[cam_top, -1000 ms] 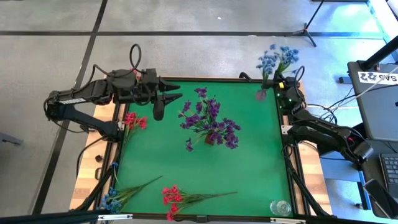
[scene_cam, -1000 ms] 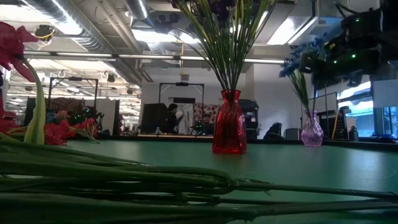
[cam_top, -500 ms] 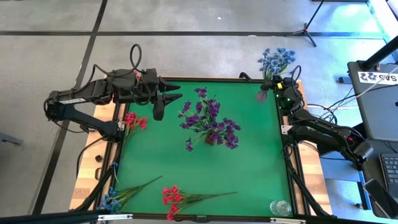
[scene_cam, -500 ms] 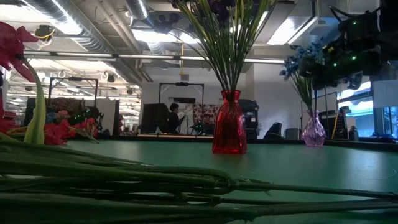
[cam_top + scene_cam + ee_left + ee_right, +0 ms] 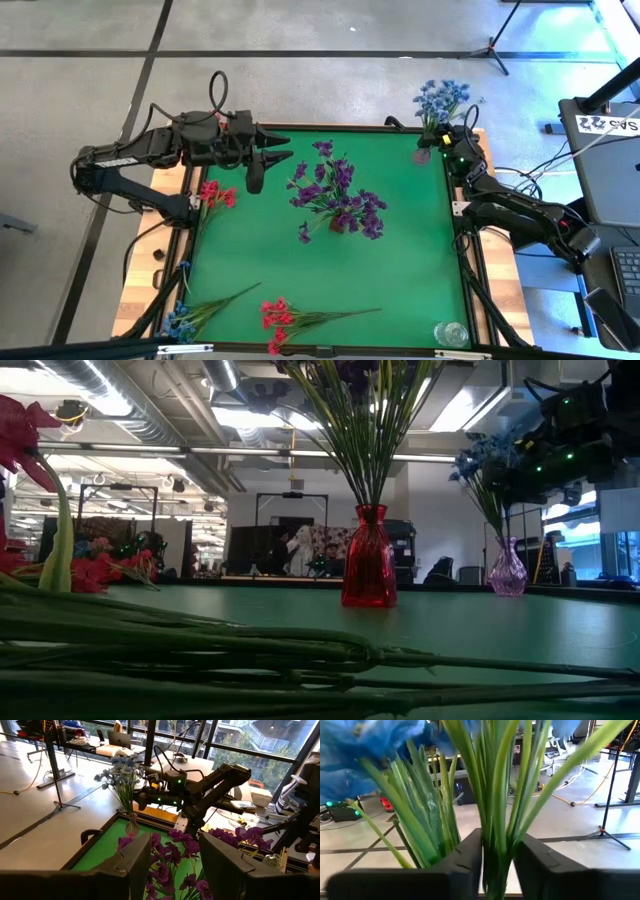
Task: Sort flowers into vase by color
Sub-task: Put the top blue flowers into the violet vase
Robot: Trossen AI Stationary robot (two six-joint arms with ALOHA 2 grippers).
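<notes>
At the table's far right corner, right gripper (image 5: pixel 447 152) jaws releasing blue flowers (image 5: pixel 438 97) in purple vase (image 5: pixel 507 572), left gripper (image 5: pixel 268 155) jaws released.

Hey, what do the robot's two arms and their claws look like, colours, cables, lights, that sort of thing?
Both arms are dark, jointed links. The left arm carries looping black cables near its wrist and ends in a black claw with broad, flat-faced fingers. The right arm shows small green indicator lights by its wrist, and its claw has matching blocky black fingers.
</notes>
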